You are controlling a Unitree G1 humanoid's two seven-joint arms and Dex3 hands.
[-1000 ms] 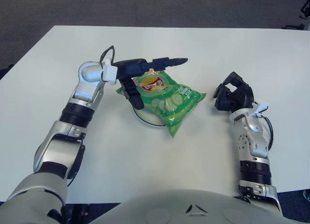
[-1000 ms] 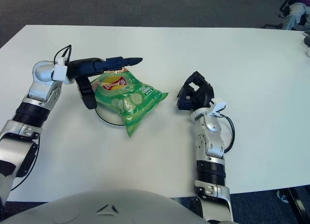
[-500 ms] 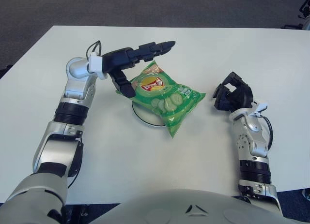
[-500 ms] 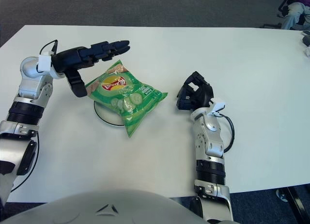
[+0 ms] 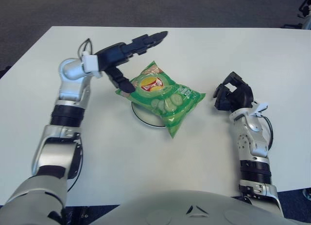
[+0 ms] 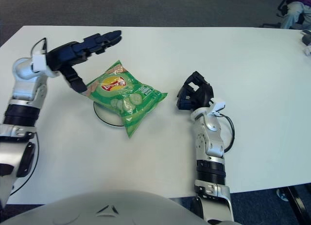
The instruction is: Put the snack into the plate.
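A green snack bag with a red and yellow logo lies across a white plate in the middle of the table, its lower right end hanging over the rim. My left hand is open, fingers stretched out, above and to the left of the bag and apart from it. My right hand rests at the right of the table, fingers curled and holding nothing, well clear of the bag.
The white table spreads all round the plate. Dark carpet lies beyond its far edge. A seated person's leg shows at the far right.
My left hand has let go of the bag and drawn up and to the left, away from it. The bag stays on the plate. The right hand has not moved.
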